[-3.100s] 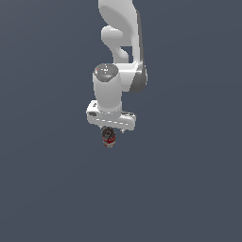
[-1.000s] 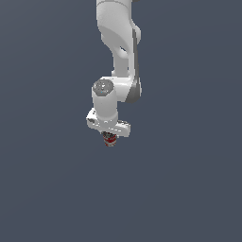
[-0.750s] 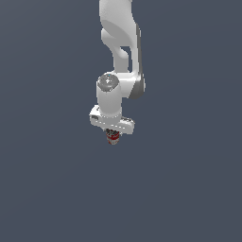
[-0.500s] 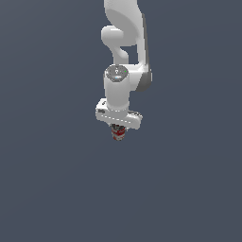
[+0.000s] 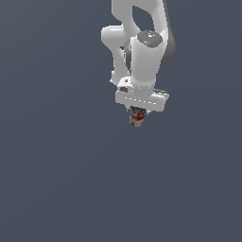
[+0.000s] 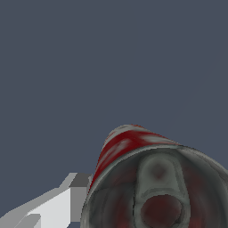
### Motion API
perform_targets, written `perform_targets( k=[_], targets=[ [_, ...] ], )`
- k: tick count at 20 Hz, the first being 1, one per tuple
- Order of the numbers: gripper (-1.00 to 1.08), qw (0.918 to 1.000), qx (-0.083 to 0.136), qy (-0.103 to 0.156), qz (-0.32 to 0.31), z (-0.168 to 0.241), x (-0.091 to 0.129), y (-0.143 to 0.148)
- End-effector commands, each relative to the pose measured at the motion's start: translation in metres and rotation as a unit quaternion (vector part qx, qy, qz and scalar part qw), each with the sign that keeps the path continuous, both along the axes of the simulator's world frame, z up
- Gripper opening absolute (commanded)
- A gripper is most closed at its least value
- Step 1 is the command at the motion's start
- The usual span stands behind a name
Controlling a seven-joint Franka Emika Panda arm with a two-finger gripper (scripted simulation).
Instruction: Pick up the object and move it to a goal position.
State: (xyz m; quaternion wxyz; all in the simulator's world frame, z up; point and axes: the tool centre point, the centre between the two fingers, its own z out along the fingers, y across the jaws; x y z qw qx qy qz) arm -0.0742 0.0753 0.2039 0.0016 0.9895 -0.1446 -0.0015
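Change since earlier: compared with half a second ago, the arm has carried its load toward the exterior view's right; against the oldest picture the wrist has also turned and sits slightly higher in the frame.

Can: the can, red and white with a dark end, hangs directly under the gripper. Only its lower part shows below the white hand body in the exterior view.

Grip: the fingers are pressed in on the can, pinching it. In the wrist view one pale finger lies against the can's side; the opposite finger is hidden behind the can.

Key relation: the can's long axis runs on from the gripper's own axis, pointing away from the wrist and roughly downward in the exterior view, with a slight tilt. The wrist camera looks almost along that axis onto the dark end with its pull tab.

Surroundings: nothing but flat grey-blue backdrop around the gripper. No goal marker is visible in either view.

Stage (judgement): the pick looks done and the carry is under way; how far remains cannot be told.

Risk (judgement): the can is narrow and held near one end, so a sharp swing could tip it.
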Motion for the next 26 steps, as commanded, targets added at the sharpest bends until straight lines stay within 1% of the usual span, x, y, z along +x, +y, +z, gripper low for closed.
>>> perform_targets(
  k=[1, 8, 14, 20, 26],
  targets=[
    [-1.00, 1.0000, 0.000, -0.002, 0.000, 0.024, -0.007, 0.023],
    [-1.00, 1.0000, -0.001, -0.002, 0.000, 0.083, -0.026, 0.087],
    [-1.00, 1.0000, 0.000, -0.002, 0.000, 0.120, -0.037, 0.128],
    [-1.00, 1.0000, 0.001, -0.002, 0.000, 0.140, -0.041, 0.149],
    [-1.00, 1.0000, 0.001, -0.002, 0.000, 0.141, -0.040, 0.151]
  ],
)
